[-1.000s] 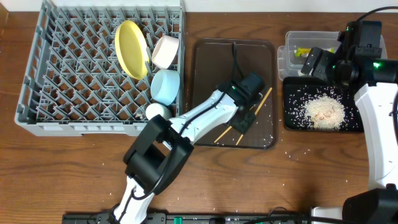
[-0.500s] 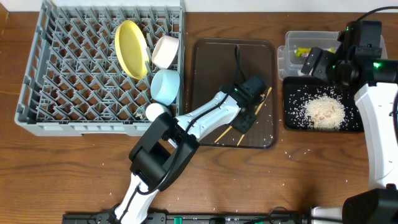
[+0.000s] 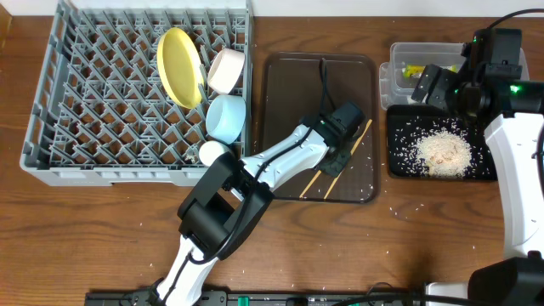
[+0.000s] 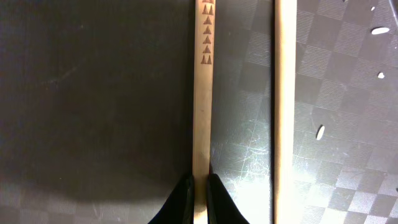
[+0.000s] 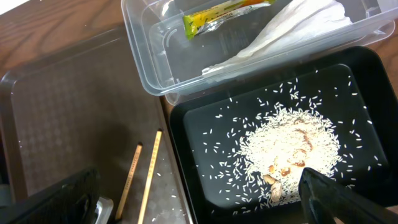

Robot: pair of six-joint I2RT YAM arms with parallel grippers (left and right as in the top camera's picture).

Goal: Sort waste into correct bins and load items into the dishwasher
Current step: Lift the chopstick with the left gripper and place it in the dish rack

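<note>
— Wooden tabletop (image 3: 425, 221), dark brown rectangular serving tray (image 3: 289, 93) in the middle. What is my left gripper (image 4: 199, 194) on?

— Your jaws are pinched together on the thin wooden chopstick with triangle marks (image 4: 202, 106), which lies flat on that tray. The plain second chopstick (image 4: 284, 112) lies parallel just beside it, apart from your fingertips. A few loose rice grains (image 4: 320, 131) dot the tray beyond it.

— And further out?

— To your left, the large grey plastic dish rack (image 3: 127, 174) carries the round yellow plate (image 3: 180, 66), white bowl (image 3: 226, 70), light blue bowl (image 3: 226, 117) and small white cup (image 3: 212, 151) along its right side. The cup sits just beside your left arm.

— My right gripper (image 5: 196, 180)?

— Its fingers are spread wide, holding nothing, above where the shallow black rectangular tray (image 5: 360, 87) meets the clear rectangular plastic tub (image 5: 149, 56). The black tray holds a heap of whitish rice scraps (image 5: 286, 146). The tub holds the green-yellow snack wrapper (image 5: 227, 12) and crumpled white paper napkin (image 5: 292, 28).
</note>
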